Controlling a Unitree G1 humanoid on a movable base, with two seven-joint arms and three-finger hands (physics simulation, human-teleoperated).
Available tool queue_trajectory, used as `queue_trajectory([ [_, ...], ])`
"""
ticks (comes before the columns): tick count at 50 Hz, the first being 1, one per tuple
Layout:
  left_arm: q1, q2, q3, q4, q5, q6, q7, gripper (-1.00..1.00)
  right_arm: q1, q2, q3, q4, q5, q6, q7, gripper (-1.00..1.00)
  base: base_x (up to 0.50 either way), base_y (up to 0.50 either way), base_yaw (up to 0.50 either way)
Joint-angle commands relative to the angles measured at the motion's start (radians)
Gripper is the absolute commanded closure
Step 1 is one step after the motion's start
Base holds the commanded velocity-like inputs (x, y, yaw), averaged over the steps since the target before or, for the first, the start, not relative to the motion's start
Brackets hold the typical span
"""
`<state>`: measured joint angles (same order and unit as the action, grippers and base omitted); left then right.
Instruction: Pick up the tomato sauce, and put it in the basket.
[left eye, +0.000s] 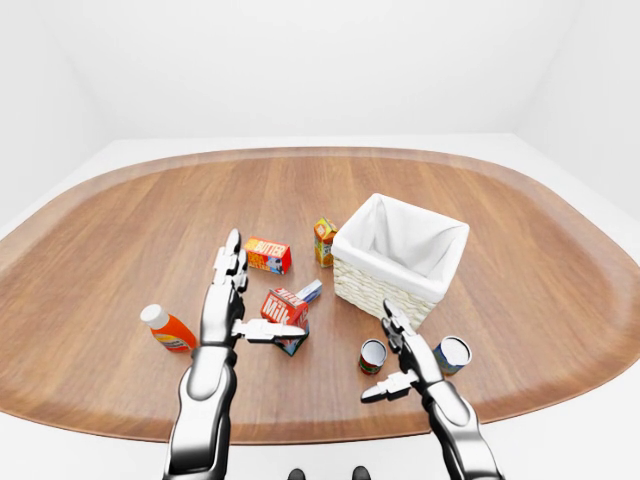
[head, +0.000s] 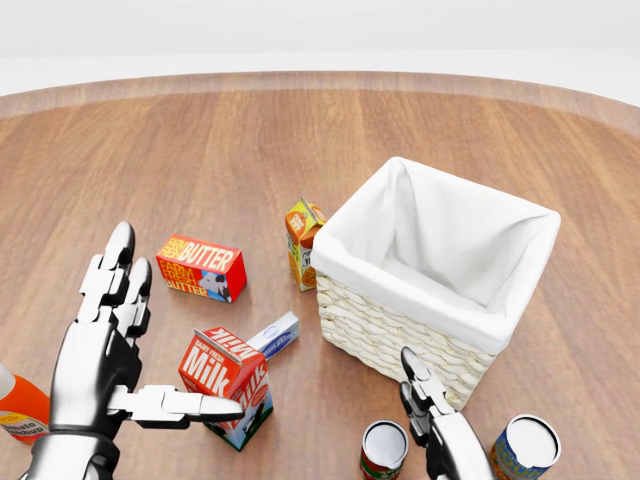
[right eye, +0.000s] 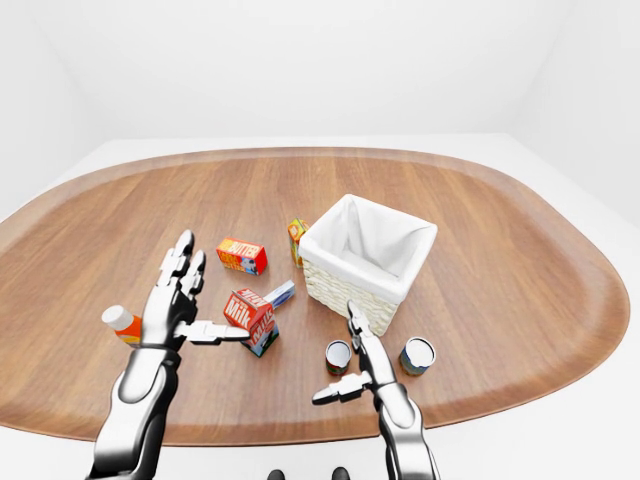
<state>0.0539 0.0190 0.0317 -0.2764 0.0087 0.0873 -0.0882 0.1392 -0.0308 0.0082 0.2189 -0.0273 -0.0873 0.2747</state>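
Note:
The tomato sauce can (head: 384, 450), red and green with an open-looking top, stands upright at the bottom of the head view, just below the basket (head: 440, 290). The basket is woven wicker with a white cloth lining and holds nothing. My right hand (left eye: 395, 355) hovers open just right of the can, fingers pointing up toward the basket, thumb spread to the left; it touches nothing. My left hand (head: 140, 345) is open over the left side of the table, its thumb tip reaching toward the milk carton (head: 225, 385).
A second can (head: 525, 447), blue and yellow, stands right of my right hand. A butter box (head: 200, 267), an orange juice carton (head: 303, 240) and a small blue carton (head: 275, 335) lie left of the basket. An orange bottle (left eye: 168, 328) lies far left.

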Motion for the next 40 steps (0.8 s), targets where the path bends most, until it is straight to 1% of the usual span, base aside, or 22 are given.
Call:
queue_trajectory([
  [1, 0.001, 0.000, -0.001, 0.000, 0.001, 0.000, -0.001, -1.00, -0.008, -0.001, -0.006, 0.008, 0.009, 0.000, 0.009, -1.00, 0.00, 0.00, 0.00],
  [40, 0.013, -0.002, -0.007, -0.001, 0.008, 0.000, -0.003, -1.00, -0.041, -0.008, -0.028, 0.051, 0.011, 0.000, 0.004, -1.00, 0.00, 0.00, 0.00],
])
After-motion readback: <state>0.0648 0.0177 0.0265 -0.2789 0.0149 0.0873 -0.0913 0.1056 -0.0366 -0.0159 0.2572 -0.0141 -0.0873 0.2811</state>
